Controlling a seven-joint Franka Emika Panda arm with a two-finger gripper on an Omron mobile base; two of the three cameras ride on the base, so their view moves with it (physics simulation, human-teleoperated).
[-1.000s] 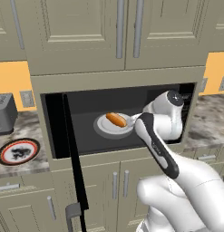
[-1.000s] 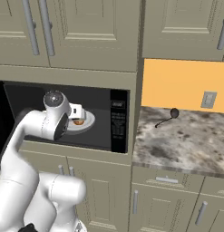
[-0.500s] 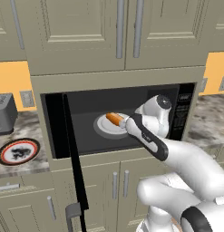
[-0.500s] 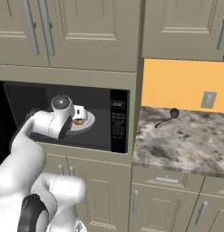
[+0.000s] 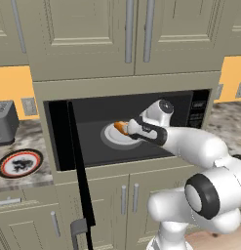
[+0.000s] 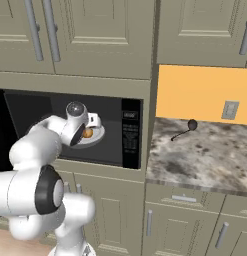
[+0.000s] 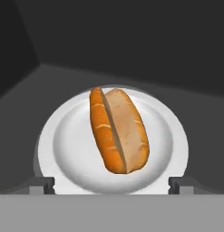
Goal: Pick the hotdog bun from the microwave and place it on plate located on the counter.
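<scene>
Jaws spread wide, empty, before hotdog bun (image 7: 118,131) on white dish (image 7: 68,149) inside microwave (image 5: 197,110); risks nudging bun off dish if closing early

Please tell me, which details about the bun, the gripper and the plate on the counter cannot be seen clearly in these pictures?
- Hotdog bun, left base view: partly behind the gripper.
- Bun, right base view: nearly all behind the arm.
- Gripper, hand view: tips barely show; contact unclear.
- Plate: centre pattern too small to read.
</scene>
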